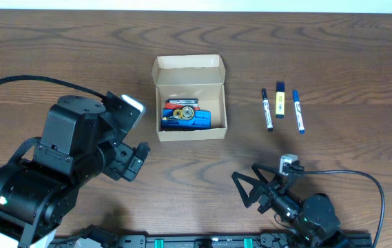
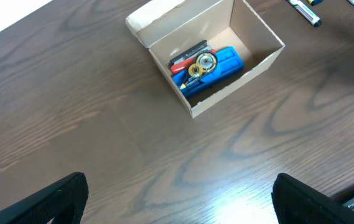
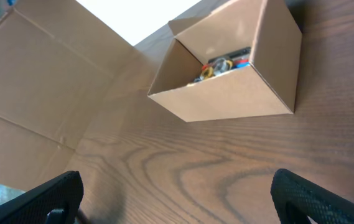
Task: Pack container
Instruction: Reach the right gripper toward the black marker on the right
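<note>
The tan cardboard container (image 1: 190,98) stands open at the table's middle, its flap lid up at the far side. Inside lie a blue item, red and black pieces and a gold ring-shaped part (image 2: 203,64); these also show in the right wrist view (image 3: 221,65). Three markers (image 1: 280,109) lie side by side to the container's right. My left gripper (image 1: 135,161) is open and empty at the near left, apart from the container (image 2: 208,50). My right gripper (image 1: 249,187) is open and empty near the front edge, facing the container (image 3: 226,87).
A large flat cardboard sheet (image 3: 33,93) shows beyond the table's edge in the right wrist view. A black cable (image 1: 23,83) loops over the left arm and another (image 1: 347,176) runs behind the right arm.
</note>
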Available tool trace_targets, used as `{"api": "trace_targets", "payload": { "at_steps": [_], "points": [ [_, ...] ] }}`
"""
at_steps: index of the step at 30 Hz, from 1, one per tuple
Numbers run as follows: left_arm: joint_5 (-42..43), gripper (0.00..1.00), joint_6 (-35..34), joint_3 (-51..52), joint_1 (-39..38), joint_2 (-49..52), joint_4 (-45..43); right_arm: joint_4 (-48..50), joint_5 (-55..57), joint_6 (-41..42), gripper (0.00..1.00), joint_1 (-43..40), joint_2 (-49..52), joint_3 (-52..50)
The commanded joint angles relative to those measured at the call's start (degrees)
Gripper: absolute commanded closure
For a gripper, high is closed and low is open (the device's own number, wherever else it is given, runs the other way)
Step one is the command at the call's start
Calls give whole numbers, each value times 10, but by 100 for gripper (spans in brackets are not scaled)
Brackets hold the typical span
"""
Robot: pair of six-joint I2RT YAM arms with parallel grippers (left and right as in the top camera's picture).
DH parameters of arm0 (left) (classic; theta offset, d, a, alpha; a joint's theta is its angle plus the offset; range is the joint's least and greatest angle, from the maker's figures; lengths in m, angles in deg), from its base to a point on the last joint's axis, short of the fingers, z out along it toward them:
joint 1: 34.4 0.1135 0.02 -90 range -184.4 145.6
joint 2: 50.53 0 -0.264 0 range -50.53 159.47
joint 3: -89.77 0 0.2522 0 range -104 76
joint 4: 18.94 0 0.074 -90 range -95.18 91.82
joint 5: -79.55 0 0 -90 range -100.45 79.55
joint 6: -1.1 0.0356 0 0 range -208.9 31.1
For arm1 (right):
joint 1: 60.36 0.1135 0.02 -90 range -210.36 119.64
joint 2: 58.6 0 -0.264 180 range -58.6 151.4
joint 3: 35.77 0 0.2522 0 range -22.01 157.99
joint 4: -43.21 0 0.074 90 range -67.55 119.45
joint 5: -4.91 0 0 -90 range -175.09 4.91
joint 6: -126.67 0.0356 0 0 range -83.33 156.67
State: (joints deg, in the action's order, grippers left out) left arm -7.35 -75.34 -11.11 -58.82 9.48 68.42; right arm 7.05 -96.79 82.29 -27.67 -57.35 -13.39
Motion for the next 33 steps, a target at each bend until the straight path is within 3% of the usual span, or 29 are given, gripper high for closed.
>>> {"api": "trace_targets", "payload": {
  "at_steps": [1, 4, 16, 24, 33],
  "points": [
    [8, 5, 6, 0, 2, 0, 3, -19, 5, -8, 1, -25, 35, 28],
    [8, 5, 6, 0, 2, 0, 3, -56, 16, -52, 1, -54, 100, 75],
    [8, 5, 6, 0, 2, 0, 3, -156, 61, -224, 1, -207, 513, 376],
    [8, 5, 6, 0, 2, 0, 3, -157, 224, -296, 1, -236, 768, 549],
    [8, 5, 6, 0, 2, 0, 3, -104, 181, -327, 2, -296, 968, 628]
  ]
}}
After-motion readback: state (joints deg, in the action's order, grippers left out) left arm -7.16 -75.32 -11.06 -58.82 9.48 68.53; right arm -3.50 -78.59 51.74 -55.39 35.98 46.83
